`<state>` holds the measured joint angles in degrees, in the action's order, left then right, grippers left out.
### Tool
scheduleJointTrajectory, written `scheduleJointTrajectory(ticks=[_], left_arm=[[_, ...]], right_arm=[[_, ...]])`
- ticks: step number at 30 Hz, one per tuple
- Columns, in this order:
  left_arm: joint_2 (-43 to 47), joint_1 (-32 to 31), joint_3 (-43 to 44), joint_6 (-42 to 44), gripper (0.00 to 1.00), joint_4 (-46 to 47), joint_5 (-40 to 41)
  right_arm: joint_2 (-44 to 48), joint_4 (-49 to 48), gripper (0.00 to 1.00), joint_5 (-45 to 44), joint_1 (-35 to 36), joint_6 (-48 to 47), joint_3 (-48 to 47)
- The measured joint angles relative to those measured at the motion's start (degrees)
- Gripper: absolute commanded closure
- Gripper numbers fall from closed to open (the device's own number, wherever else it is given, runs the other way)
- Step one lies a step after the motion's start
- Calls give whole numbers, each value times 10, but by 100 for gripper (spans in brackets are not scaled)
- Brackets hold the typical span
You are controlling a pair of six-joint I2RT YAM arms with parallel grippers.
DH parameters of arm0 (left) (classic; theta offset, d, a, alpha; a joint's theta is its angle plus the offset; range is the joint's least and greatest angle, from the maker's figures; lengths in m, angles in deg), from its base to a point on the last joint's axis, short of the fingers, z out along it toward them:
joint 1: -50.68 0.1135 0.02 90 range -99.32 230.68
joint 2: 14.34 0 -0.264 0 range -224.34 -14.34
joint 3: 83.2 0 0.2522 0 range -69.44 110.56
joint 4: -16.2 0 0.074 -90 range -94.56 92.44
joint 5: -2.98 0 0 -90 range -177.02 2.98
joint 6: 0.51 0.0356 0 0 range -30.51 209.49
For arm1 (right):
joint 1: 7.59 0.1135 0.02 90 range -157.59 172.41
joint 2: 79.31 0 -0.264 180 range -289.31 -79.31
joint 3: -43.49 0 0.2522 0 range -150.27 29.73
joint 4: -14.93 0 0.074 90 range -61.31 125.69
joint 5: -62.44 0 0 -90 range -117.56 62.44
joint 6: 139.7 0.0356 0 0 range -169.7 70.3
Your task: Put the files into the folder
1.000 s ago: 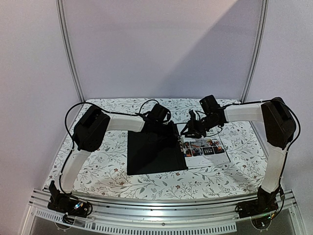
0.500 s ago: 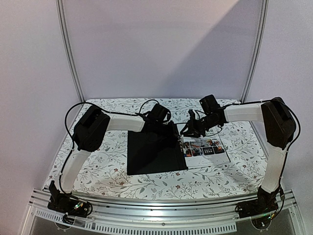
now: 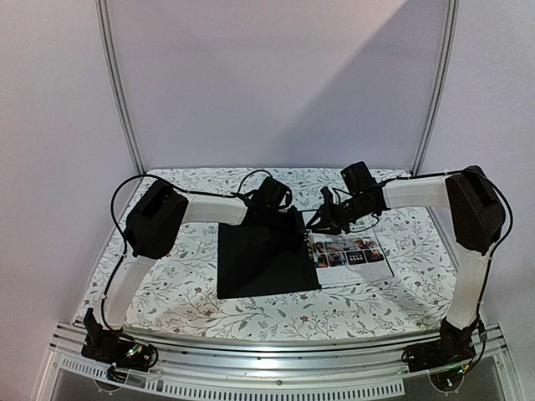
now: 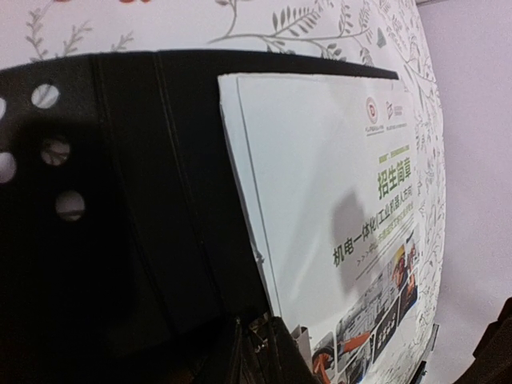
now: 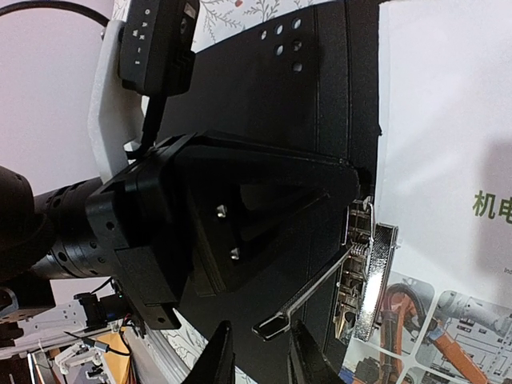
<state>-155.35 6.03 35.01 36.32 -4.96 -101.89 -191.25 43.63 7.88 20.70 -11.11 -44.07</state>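
Files [image 3: 351, 255] sit on the open folder's [image 3: 259, 263] right half, mid-frame, so only clamping and closing left imo. Left claw [image 4: 258, 342] and right claw [image 5: 260, 336] hover at the spring clamp [image 5: 364, 264]; can't tell if either grips.

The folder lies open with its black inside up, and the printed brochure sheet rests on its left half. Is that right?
Not quite. The folder does lie open with its black inside up, but the brochure sheet rests on its right half, just in front of the right end effector, not on its left half. The top external view shows this.
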Motion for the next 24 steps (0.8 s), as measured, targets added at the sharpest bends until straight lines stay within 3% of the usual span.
scheduleJointTrajectory(ticks=[15, 24], left_arm=[[0, 0, 0, 0, 87, -1, -1], [0, 0, 0, 0, 87, -2, -1]], right_arm=[[-19, -14, 87, 18, 0, 2, 12], [-15, -31, 86, 31, -2, 9, 30]])
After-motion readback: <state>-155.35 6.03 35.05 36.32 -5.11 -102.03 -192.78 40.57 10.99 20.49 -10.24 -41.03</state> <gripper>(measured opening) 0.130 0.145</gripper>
